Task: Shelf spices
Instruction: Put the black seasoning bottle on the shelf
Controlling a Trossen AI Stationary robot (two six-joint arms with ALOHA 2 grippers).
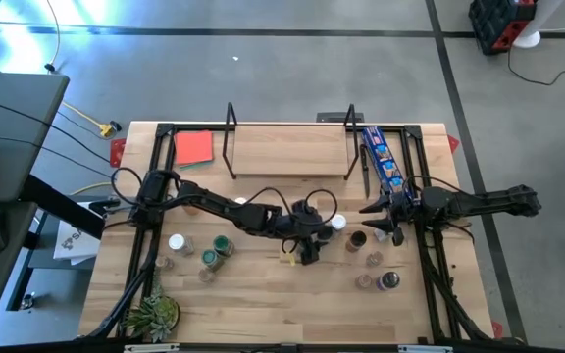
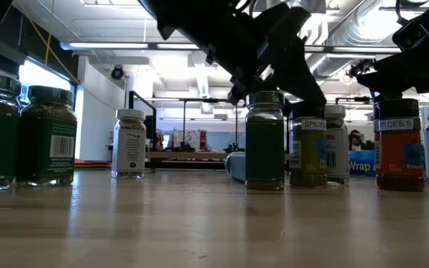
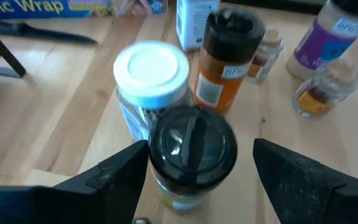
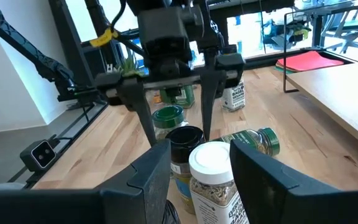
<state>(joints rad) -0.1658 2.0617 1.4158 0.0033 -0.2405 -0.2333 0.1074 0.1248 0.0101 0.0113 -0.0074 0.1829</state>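
Observation:
A black-lidded spice jar [image 3: 191, 149] stands upright on the wooden table [image 1: 263, 294] near its middle. My left gripper [image 3: 201, 158] is open, slanting down, with one finger on either side of this jar's lid; the right wrist view shows these fingers [image 4: 145, 121] clear of the jar [image 4: 184, 146]. A white-lidded jar [image 3: 151, 71] and an orange jar [image 3: 222, 68] stand just beyond. My right gripper [image 4: 201, 158] waits open and level at the right [image 1: 385, 227]. The shelf [image 1: 287, 152] stands at the far edge with a bare board.
More spice jars stand at the left [image 1: 177, 242] [image 1: 222, 245] and right front [image 1: 376, 260] [image 1: 390, 281]; one green-lidded jar lies on its side [image 4: 257, 140]. A blue packet [image 1: 385, 162] lies beside the shelf, a red square [image 1: 194, 147] at far left, a plant [image 1: 155, 316] at near left.

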